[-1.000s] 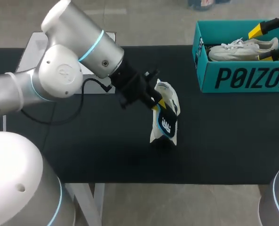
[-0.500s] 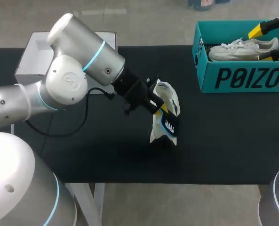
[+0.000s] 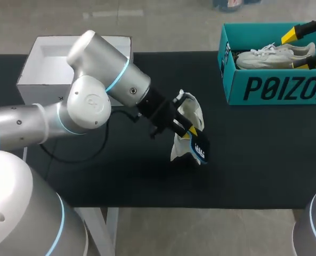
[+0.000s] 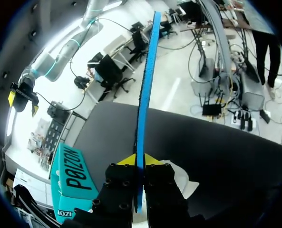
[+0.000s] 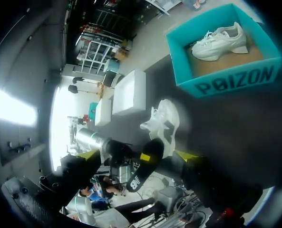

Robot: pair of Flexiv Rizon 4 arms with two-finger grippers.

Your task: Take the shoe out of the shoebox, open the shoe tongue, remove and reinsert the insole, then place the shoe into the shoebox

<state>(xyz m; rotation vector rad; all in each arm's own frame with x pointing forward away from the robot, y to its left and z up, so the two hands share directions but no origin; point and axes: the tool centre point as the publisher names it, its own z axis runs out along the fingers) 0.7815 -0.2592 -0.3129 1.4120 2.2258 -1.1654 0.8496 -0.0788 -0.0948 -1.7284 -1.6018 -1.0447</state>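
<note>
A black counter (image 3: 264, 160) fills the head view. The left arm (image 3: 94, 98) is stretched from that view's left side to the counter's middle. A teal shoebox (image 3: 275, 88) is set open-topped at the far right of the counter, and a white box (image 3: 46, 69) at the far left.

2 white shoes are seen. 1 shoe (image 3: 188, 113) is stood on the middle of the counter, just beside the end of the left arm, and a second shoe (image 3: 275, 53) is laid inside the shoebox. A dark blue insole (image 3: 199, 148) with white print is held against the near side of the standing shoe; whether it touches the shoe cannot be told.

The left fingers (image 4: 119, 190) are closed on the insole from 2 sides, the yellow tips pressed to it. Only in the left wrist view is the insole shown edge-on, as a thin blue strip running straight out ahead of the fingers; its printed face is shown in the head and right wrist views.

The right fingers (image 3: 289, 34) are spread wide. In the head view they are seen over the shoebox, while the right wrist view shows them well apart from the box, with its brown floor, both shoes and the insole all taken in ahead.
</note>
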